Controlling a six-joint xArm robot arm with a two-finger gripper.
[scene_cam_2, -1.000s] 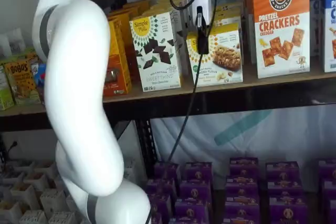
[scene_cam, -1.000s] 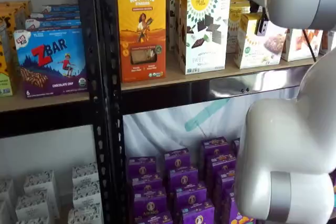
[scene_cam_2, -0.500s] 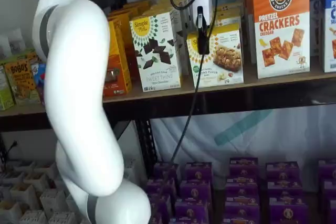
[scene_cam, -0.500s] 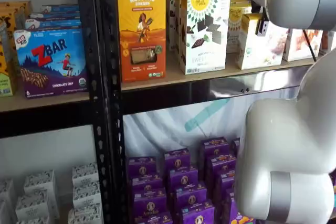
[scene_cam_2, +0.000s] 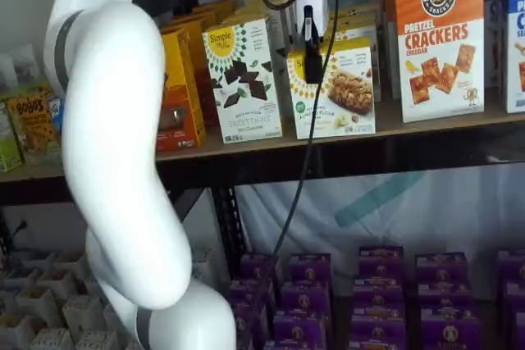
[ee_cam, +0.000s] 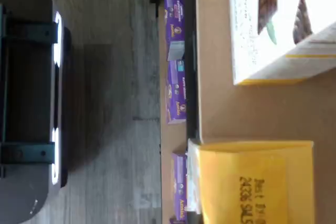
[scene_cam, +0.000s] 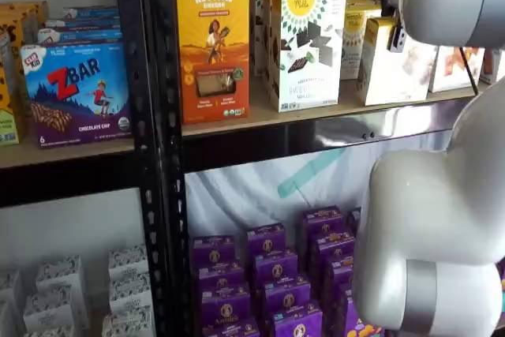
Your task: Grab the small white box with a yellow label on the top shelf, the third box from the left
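One hand [scene_cam_2: 312,59] grasping the white box [scene_cam_2: 336,92], tilted on the top shelf [scene_cam_2: 426,125]; judged lifting step, next withdraw clear.

On the top shelf [scene_cam_2: 426,125], the small white box [scene_cam_2: 338,92] stands between the chocolate-squares box [scene_cam_2: 242,79] on its left and the crackers box [scene_cam_2: 440,38] on its right, with the gripper [scene_cam_2: 312,43] just before its upper front.
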